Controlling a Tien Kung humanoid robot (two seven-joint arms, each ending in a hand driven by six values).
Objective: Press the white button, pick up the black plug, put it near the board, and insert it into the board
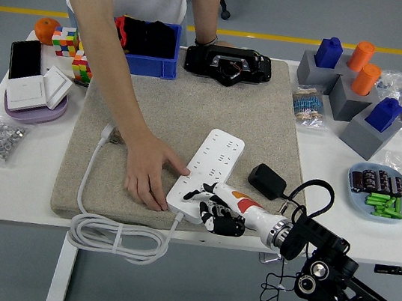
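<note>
White board [209, 168] lies on beige mat [189, 130]. Right hand [217, 207] at board's near end — fingers curled, holding nothing. Black plug [266, 181] on mat just right of board. Person's hand [149, 174] rests on board's left edge.

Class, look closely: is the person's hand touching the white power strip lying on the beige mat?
Touching. In the head view the person's hand lies flat on the mat with fingertips resting on the white power strip's left edge.
</note>
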